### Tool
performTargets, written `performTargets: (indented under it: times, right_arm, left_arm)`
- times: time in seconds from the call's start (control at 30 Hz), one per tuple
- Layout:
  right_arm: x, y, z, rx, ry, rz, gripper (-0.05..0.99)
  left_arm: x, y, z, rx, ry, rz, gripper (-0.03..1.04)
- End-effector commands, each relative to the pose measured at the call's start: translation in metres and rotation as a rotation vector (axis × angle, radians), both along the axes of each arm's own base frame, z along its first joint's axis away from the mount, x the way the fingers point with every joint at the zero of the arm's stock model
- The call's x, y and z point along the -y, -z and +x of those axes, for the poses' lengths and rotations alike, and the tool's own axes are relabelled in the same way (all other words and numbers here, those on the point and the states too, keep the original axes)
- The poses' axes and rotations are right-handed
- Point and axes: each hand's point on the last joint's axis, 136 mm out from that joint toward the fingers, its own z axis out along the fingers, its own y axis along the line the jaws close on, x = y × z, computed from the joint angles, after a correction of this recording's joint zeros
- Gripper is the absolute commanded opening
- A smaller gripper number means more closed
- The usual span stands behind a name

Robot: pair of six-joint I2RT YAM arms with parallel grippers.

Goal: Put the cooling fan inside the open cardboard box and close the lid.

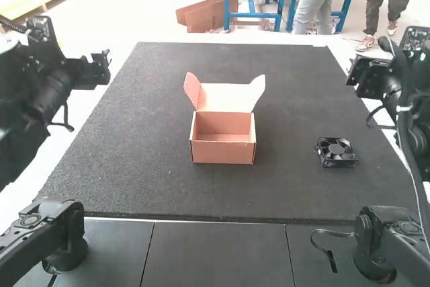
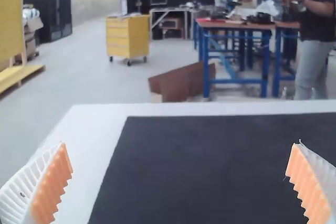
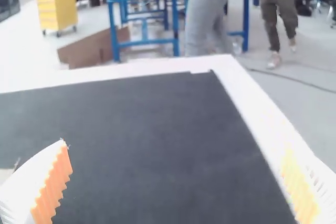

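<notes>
Fan flat on the worktop, right of the open box, far nearer the right pincer than the left pincer; both pincers' fingers are spread apart.

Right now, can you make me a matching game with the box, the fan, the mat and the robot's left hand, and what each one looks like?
Things:
1. cardboard box
2. cooling fan
3. mat
4. left hand

Descriptions:
A. open, holding nothing
B. small and black, lying flat to the right of the box
C. lid standing up, in the middle
D. dark and grainy, spread under the other things

Pairs: 1-C, 2-B, 3-D, 4-A
</notes>
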Motion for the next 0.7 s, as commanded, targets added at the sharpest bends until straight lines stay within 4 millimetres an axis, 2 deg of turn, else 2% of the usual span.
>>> performTargets:
  times: [0.0, 0.13, 0.23, 0.37, 0.53, 0.67]
  right_arm:
    - [0.007, -0.029, 0.001, -0.006, 0.032, -0.007, 0.91]
    - [-0.001, -0.035, -0.001, -0.117, -0.016, -0.016, 0.91]
    - [0.0, -0.048, -0.003, -0.132, -0.011, -0.009, 0.9]
    - [-0.004, -0.043, -0.002, -0.235, -0.031, -0.01, 0.9]
    - [-0.004, -0.038, -0.001, -0.334, -0.027, 0.02, 0.9]
    - [0.004, -0.014, 0.002, -0.511, 0.015, 0.013, 0.9]
  left_arm:
    - [0.002, -0.022, 0.009, -0.043, 0.002, 0.032, 0.97]
    - [0.002, -0.014, 0.018, -0.165, 0.0, 0.041, 0.97]
    - [0.001, -0.006, 0.022, -0.236, -0.002, 0.044, 0.97]
    - [-0.007, 0.013, 0.024, -0.345, -0.049, 0.051, 0.97]
    - [-0.013, 0.025, 0.019, -0.449, -0.072, 0.064, 0.97]
    - [-0.016, 0.028, 0.014, -0.515, -0.08, 0.073, 0.97]
